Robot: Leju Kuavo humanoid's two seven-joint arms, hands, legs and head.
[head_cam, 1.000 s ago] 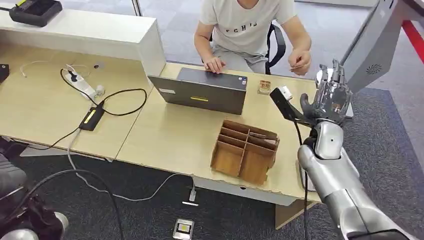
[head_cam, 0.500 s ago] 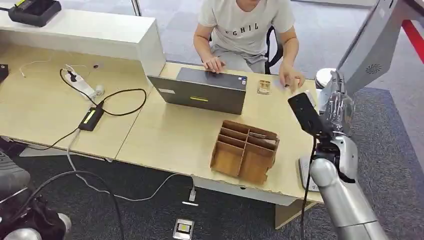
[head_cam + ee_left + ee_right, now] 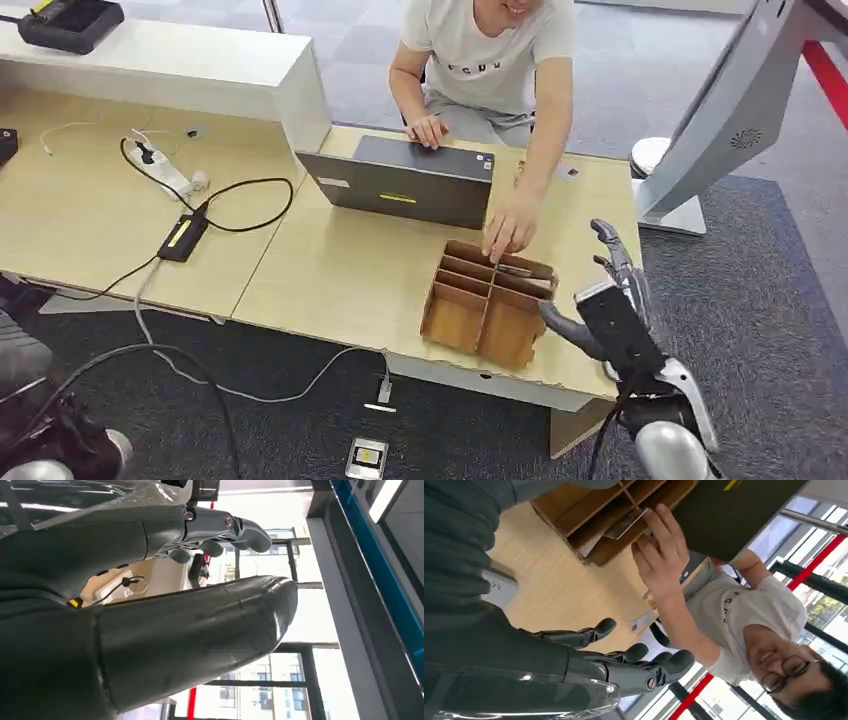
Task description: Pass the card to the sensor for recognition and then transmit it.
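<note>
One card: a flat pale card (image 3: 624, 524) lies in a rear slot of the brown wooden divided box (image 3: 489, 300), under the seated person's hand (image 3: 511, 228).
Right hand (image 3: 612, 300): empty, fingers apart, just beside the box at the light wooden desk (image 3: 330, 270) edge.
Left hand (image 3: 220, 532): fingers curled loosely, grasping nothing.
Laptop: dark grey laptop (image 3: 405, 180) behind the box.

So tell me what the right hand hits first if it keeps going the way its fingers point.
Probably nothing soon: the right hand, empty, points up past the table edge, right of the wooden organizer. Depth is unclear, though.
</note>
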